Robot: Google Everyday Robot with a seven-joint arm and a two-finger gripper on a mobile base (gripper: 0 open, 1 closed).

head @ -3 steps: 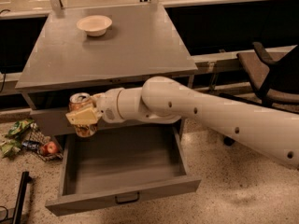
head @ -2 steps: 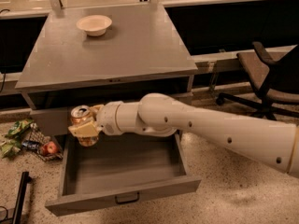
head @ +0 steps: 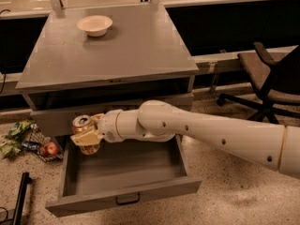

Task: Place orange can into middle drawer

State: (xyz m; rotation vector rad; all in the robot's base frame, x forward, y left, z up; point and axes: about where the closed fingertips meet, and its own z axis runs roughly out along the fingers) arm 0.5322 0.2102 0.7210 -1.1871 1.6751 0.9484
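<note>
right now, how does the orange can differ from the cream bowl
The orange can is held in the gripper above the open middle drawer; the cream bowl rests free on the cabinet top. The orange can is tall, narrow and patterned orange and silver; the cream bowl is wide, shallow and plain. Both are round and upright.

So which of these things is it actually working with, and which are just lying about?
In the job: orange can, held in the pincer over a rear corner of the open middle drawer.
Lying about: cream bowl on the cabinet top; snack bags and apple on the floor; office chair.
</note>
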